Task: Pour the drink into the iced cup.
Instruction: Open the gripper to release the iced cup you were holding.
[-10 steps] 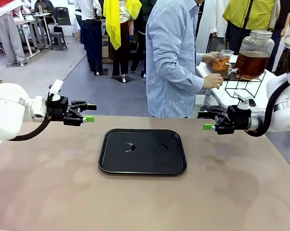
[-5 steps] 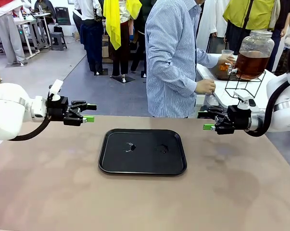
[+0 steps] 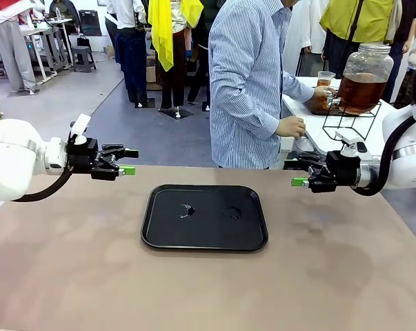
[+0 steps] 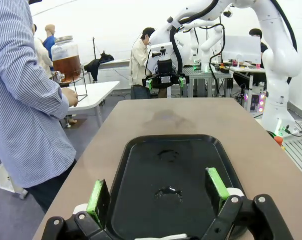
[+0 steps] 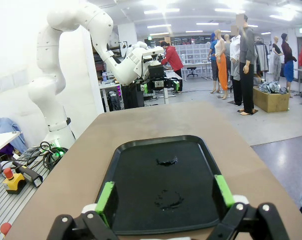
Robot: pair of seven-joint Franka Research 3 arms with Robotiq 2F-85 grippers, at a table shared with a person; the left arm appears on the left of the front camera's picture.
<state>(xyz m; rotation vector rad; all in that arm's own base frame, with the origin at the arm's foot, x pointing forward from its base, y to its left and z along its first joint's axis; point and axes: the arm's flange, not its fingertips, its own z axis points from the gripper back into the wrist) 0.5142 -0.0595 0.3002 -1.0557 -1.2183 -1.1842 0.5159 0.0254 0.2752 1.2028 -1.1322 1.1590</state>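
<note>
The drink (image 3: 361, 91) is amber liquid in a big glass dispenser jar (image 3: 368, 62) on a side table beyond the far right corner. A person in a striped shirt (image 3: 245, 83) holds a clear cup (image 3: 325, 78) with some amber liquid at the jar's tap. The iced cup is out of view. My left gripper (image 3: 128, 161) hovers open left of a black tray (image 3: 208, 234). My right gripper (image 3: 295, 173) hovers open right of it. Both wrist views look along open green pads (image 4: 98, 195) (image 5: 224, 190) over the tray (image 4: 186, 165) (image 5: 140, 165).
The tray carries two small wet patches (image 3: 187, 210) and nothing else. The brown tabletop (image 3: 76, 269) lies bare around it. The white side table (image 3: 318, 134) with the jar's wire stand (image 3: 352, 124) sits past the far right edge. Other people stand farther back.
The person has moved the cup a little closer to the jar's tap. Both arms have stayed still.
</note>
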